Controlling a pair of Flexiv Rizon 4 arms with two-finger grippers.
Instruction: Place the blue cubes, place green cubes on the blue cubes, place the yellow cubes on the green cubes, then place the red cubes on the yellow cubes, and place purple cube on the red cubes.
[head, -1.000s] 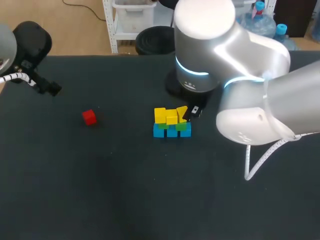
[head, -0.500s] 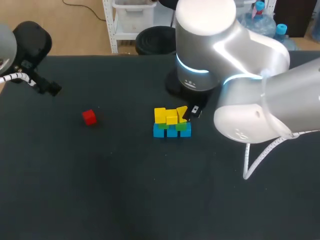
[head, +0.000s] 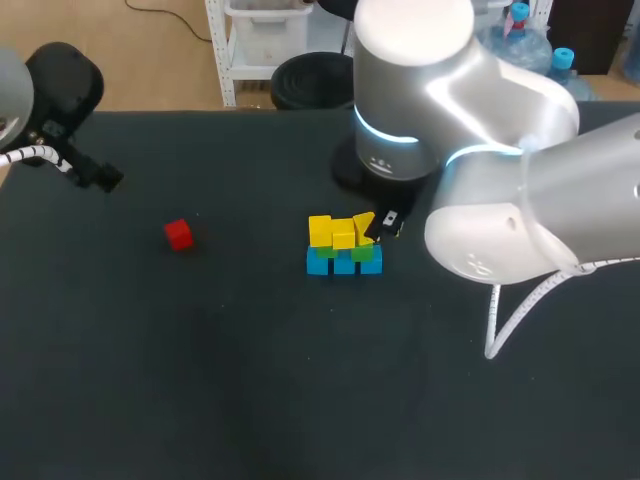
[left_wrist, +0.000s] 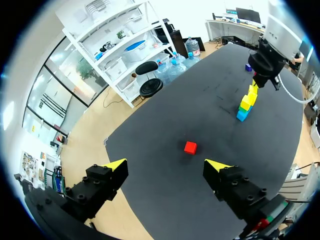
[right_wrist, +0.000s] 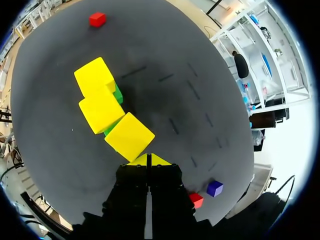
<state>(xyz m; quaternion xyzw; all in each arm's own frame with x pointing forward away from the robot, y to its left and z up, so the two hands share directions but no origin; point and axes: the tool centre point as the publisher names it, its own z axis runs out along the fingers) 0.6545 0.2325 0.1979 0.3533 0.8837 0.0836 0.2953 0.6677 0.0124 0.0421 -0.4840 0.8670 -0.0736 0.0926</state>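
Matte dark table (head: 200, 380), blocky blue-green-yellow cube stack (head: 343, 247), lone red cube (head: 179, 234).

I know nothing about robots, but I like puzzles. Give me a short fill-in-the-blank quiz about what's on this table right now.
1. The stack rests on a bottom layer of ___ cubes.
2. The layer sitting on the green cubes is ___.
3. One yellow cube, just ahead of the right end effector, sits ___ rather than flat.
4. The lone cube ahead of the left end effector is ___.

Missing words: blue, yellow, tilted, red.
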